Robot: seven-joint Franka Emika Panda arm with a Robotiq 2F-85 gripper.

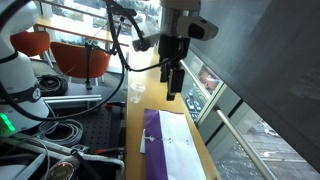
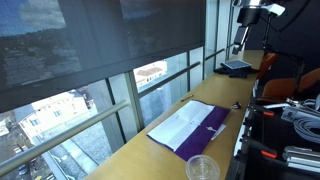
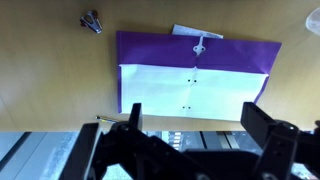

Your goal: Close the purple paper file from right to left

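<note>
The purple paper file (image 3: 196, 58) lies open and flat on the wooden table, with white sheets (image 3: 190, 95) on one half. It also shows in both exterior views (image 1: 152, 132) (image 2: 205, 128). My gripper (image 3: 193, 122) hangs high above the file, open and empty. In an exterior view the gripper (image 1: 174, 78) is well above the table, over the file's far end. In the other exterior view only the arm's upper part (image 2: 248, 15) shows.
A staple remover (image 3: 92, 20) lies on the table beside the file. A clear plastic cup (image 2: 202, 168) stands near the file's end. A small blue panel (image 2: 236, 66) sits farther along the table. Windows (image 2: 150, 85) run along the table's edge. Cables (image 1: 60, 130) lie beside it.
</note>
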